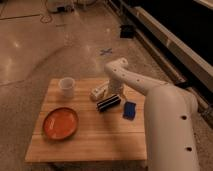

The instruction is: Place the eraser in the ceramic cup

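Note:
The eraser [108, 103], a small black block with a pale stripe, lies on the wooden table [90, 135] right of centre. The ceramic cup [67, 86], small, white and round, stands at the table's back left. My gripper [116, 92] hangs at the end of the white arm over the back of the table, just above and behind the eraser and beside the white labelled block [99, 91]. The eraser rests on the table, apart from the cup.
An orange plate [60, 123] sits at the front left. A blue squarish block [130, 110] lies right of the eraser. My white arm's bulk [167, 125] covers the table's right edge. Shiny floor surrounds the table; a dark ledge runs along the right.

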Available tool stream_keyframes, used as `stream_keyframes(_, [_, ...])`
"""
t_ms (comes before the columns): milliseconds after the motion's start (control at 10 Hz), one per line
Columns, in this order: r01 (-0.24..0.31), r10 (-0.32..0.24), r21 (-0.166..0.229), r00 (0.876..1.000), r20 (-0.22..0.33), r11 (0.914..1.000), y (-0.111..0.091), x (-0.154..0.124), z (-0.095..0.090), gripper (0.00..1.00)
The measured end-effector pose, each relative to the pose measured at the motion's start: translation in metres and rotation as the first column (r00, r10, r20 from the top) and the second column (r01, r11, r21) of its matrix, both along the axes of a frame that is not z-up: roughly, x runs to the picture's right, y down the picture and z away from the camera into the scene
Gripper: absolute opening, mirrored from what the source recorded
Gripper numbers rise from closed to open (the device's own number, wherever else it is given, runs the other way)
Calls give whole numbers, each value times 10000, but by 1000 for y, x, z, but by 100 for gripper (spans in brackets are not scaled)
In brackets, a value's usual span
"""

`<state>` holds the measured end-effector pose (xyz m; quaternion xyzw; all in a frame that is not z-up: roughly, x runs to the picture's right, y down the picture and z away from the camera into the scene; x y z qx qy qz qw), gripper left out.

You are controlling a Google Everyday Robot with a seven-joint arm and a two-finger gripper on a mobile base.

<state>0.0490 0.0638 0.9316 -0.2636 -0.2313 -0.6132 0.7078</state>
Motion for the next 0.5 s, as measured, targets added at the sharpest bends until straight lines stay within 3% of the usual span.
stream_keyframes(500, [-539,546,136,9964,-643,9985,9,-11,17,80])
